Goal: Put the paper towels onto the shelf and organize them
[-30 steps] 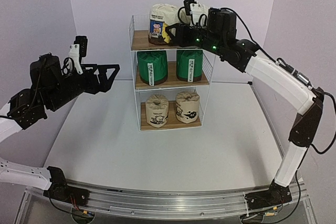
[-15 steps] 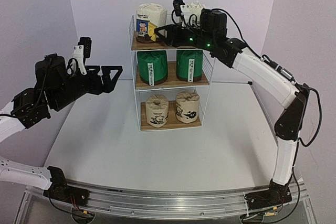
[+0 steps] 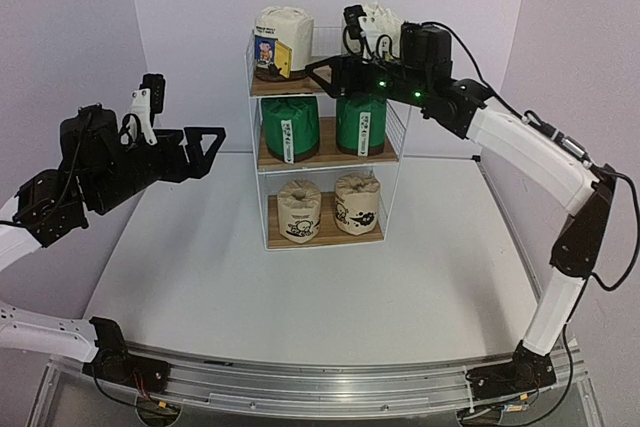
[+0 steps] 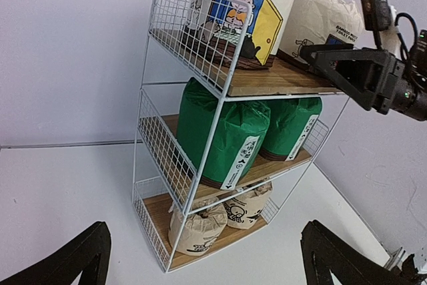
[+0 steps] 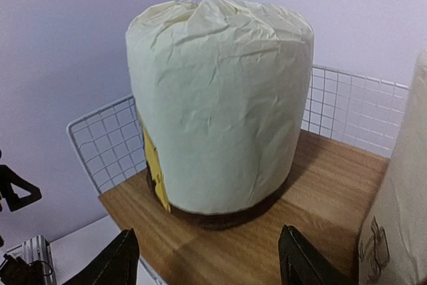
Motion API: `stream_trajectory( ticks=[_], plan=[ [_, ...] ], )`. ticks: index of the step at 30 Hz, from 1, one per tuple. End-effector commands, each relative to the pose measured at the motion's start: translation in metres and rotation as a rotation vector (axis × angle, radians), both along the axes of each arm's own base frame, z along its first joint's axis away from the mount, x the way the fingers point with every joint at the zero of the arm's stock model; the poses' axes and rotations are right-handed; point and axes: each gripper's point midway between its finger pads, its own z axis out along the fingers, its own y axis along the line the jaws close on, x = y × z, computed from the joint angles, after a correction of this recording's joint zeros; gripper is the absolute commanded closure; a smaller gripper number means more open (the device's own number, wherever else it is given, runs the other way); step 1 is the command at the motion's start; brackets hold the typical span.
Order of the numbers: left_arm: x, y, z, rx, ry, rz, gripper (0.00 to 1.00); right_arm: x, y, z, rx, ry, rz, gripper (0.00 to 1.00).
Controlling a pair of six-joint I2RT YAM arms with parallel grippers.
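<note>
The shelf [image 3: 327,154] stands at mid-table with a pair of toilet paper rolls on each board. On top are a white roll with a blue-yellow label [image 3: 283,42] and a second white roll [image 3: 385,22]. Two green rolls [image 3: 291,127] sit in the middle and two beige printed rolls [image 3: 299,212] at the bottom. My right gripper [image 3: 320,67] hovers over the top board [image 5: 320,191], open, its fingers apart from the labelled roll [image 5: 220,105]. My left gripper [image 3: 205,142] hangs open in the air left of the shelf [image 4: 280,81], holding nothing.
The second top roll [image 5: 400,218] is close on the right of my right gripper. A wire side guard [image 5: 107,145] edges the top board. Purple walls close in at the back and sides. A metal rail [image 3: 320,382] runs along the near edge.
The right gripper carried the labelled roll left along the top board, opened its jaws wider and drew back to the right, leaving the roll standing. The left arm barely shifted.
</note>
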Motion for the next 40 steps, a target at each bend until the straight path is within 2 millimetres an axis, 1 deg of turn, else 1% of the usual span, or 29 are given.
stream_trajectory(
  ticks=[1, 3, 4, 5, 6, 7, 8, 10, 12, 13, 14, 16, 17, 18, 19, 21, 24, 26, 28, 30, 32, 35, 37, 40],
  plan=[
    [0.002, 0.003, -0.013, -0.017, 0.046, 0.028, 0.00, -0.051, -0.031, 0.027, 0.071, 0.034, 0.056, 0.29],
    [0.004, 0.002, -0.019, -0.024, 0.068, 0.035, 0.00, -0.075, -0.040, 0.016, 0.070, 0.077, 0.113, 0.26],
    [0.005, -0.001, -0.026, -0.019, 0.082, 0.031, 0.00, -0.085, -0.041, 0.000, 0.053, 0.114, 0.147, 0.25],
    [0.006, -0.006, -0.033, -0.015, 0.094, 0.017, 0.00, -0.096, -0.045, -0.011, 0.052, 0.152, 0.176, 0.22],
    [0.006, -0.013, -0.044, -0.008, 0.110, -0.009, 0.00, -0.109, -0.049, -0.021, 0.047, 0.187, 0.209, 0.12],
    [0.006, -0.019, -0.054, -0.011, 0.127, -0.024, 0.00, -0.119, -0.052, -0.042, 0.028, 0.234, 0.234, 0.07],
    [0.007, -0.025, -0.070, -0.006, 0.159, -0.037, 0.00, -0.126, -0.058, -0.059, 0.024, 0.295, 0.227, 0.06],
    [0.012, -0.032, -0.103, -0.003, 0.247, -0.024, 0.00, -0.127, -0.076, -0.106, 0.003, 0.429, 0.125, 0.05],
    [0.019, -0.027, -0.136, -0.004, 0.347, 0.023, 0.00, -0.121, -0.103, -0.161, -0.061, 0.535, -0.046, 0.04],
    [0.022, -0.023, -0.152, -0.008, 0.391, 0.048, 0.00, -0.118, -0.122, -0.189, -0.107, 0.571, -0.152, 0.04],
    [0.027, -0.014, -0.163, -0.025, 0.421, 0.085, 0.00, -0.114, -0.143, -0.212, -0.145, 0.592, -0.265, 0.03],
    [0.036, 0.012, -0.183, -0.061, 0.460, 0.153, 0.00, -0.103, -0.192, -0.251, -0.196, 0.624, -0.478, 0.02],
    [0.040, 0.025, -0.188, -0.084, 0.468, 0.183, 0.00, -0.096, -0.218, -0.264, -0.200, 0.636, -0.573, 0.02],
    [0.045, 0.037, -0.192, -0.107, 0.472, 0.208, 0.00, -0.095, -0.239, -0.279, -0.195, 0.674, -0.631, 0.02],
    [0.049, 0.049, -0.197, -0.117, 0.484, 0.230, 0.00, -0.092, -0.257, -0.286, -0.155, 0.716, -0.672, 0.02],
    [0.060, 0.079, -0.213, -0.135, 0.521, 0.293, 0.00, -0.083, -0.301, -0.293, -0.069, 0.770, -0.782, 0.02],
    [0.073, 0.111, -0.226, -0.139, 0.541, 0.386, 0.00, -0.079, -0.367, -0.303, -0.047, 0.749, -1.024, 0.02],
    [0.079, 0.128, -0.225, -0.159, 0.540, 0.433, 0.00, -0.080, -0.401, -0.305, -0.021, 0.749, -1.137, 0.02],
    [0.080, 0.140, -0.218, -0.174, 0.519, 0.464, 0.00, -0.083, -0.423, -0.303, -0.008, 0.730, -1.231, 0.02],
    [0.079, 0.150, -0.208, -0.175, 0.494, 0.498, 0.00, -0.085, -0.433, -0.294, 0.006, 0.695, -1.285, 0.02],
    [0.077, 0.156, -0.198, -0.167, 0.478, 0.526, 0.00, -0.087, -0.437, -0.284, 0.029, 0.662, -1.302, 0.02],
    [0.077, 0.158, -0.189, -0.163, 0.464, 0.532, 0.00, -0.094, -0.444, -0.270, 0.053, 0.605, -1.333, 0.02],
    [0.076, 0.158, -0.188, -0.166, 0.465, 0.534, 0.00, -0.100, -0.452, -0.266, 0.052, 0.568, -1.373, 0.02],
    [0.075, 0.158, -0.191, -0.169, 0.471, 0.534, 0.00, -0.105, -0.453, -0.260, 0.046, 0.534, -1.370, 0.02]
  ],
)
